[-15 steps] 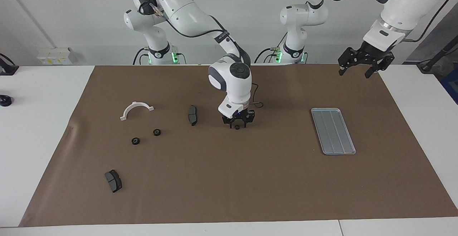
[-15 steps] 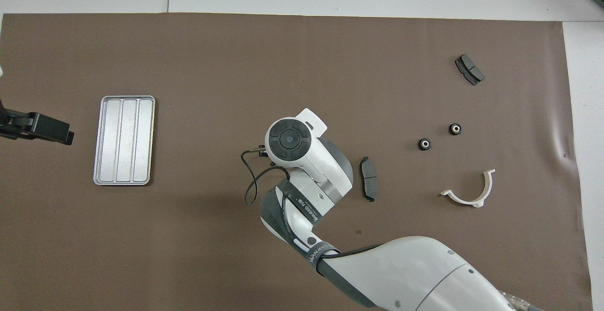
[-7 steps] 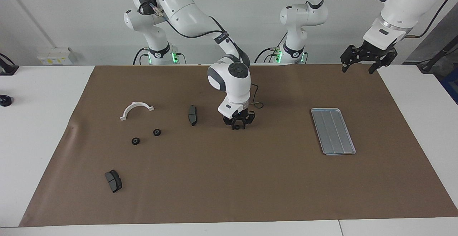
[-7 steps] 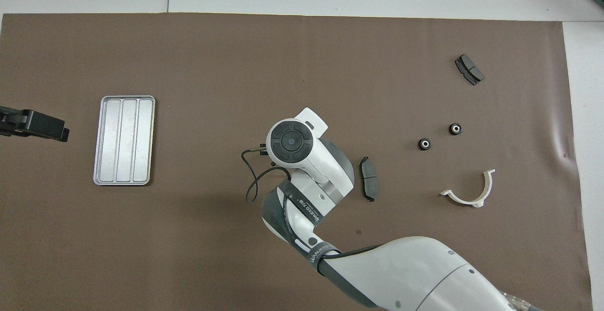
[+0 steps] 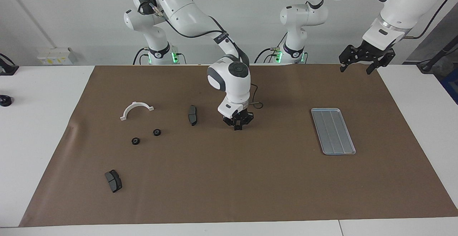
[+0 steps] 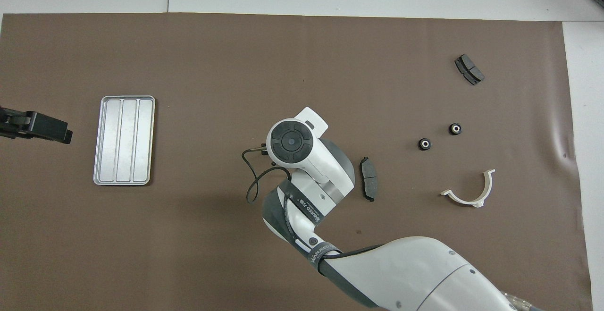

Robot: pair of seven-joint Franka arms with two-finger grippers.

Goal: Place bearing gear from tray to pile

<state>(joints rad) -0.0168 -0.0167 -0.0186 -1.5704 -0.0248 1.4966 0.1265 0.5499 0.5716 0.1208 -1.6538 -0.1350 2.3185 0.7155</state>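
Note:
The silver ridged tray (image 5: 332, 131) (image 6: 123, 140) lies bare toward the left arm's end of the table. The pile is two small black gears (image 5: 156, 132) (image 5: 135, 141) on the brown paper toward the right arm's end, also seen from overhead (image 6: 424, 144) (image 6: 455, 129). My right gripper (image 5: 237, 125) points straight down at the paper mid-table, shut on a small black bearing gear (image 5: 237, 127). In the overhead view its wrist (image 6: 290, 141) hides both fingers and gear. My left gripper (image 5: 355, 70) (image 6: 47, 129) hangs open and holds nothing, high over the paper's corner beside the tray.
A white half-ring (image 5: 136, 110) lies next to the pile, nearer to the robots. One dark brake pad (image 5: 192, 114) lies between the pile and my right gripper. Another brake pad (image 5: 113, 181) lies farther from the robots. A thin black cable (image 5: 256, 103) loops off the right wrist.
My right gripper's fingers have closed on the gear that lay between them on the paper. The left gripper has stayed where it was.

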